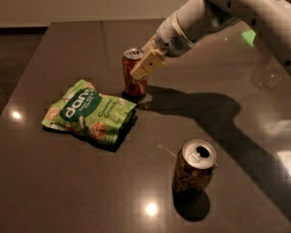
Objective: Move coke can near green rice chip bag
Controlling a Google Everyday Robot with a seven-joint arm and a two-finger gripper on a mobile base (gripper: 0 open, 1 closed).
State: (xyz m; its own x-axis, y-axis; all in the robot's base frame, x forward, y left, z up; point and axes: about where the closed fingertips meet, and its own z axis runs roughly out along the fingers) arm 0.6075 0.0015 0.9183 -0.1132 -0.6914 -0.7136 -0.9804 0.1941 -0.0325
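- Dark table (48, 188) fills the frame.
- Green rice chip bag (89, 111) lies flat, left of centre.
- Gripper (143, 67), upper centre, is opening at the can's upper part.
- Coke can (132, 82) stands upright at the bag's upper right corner, just beside it, with its long axis vertical and silver top up.
- I judge it near enough; only letting go is left.

A: How many cans on the desk (63, 188)?
B: Two. One coke can (134, 79) right at the single pincer (146, 64), one gold-brown can (194, 171) well apart from it.
A: Bags?
B: One green rice chip bag (89, 111), lower left of the pincer.
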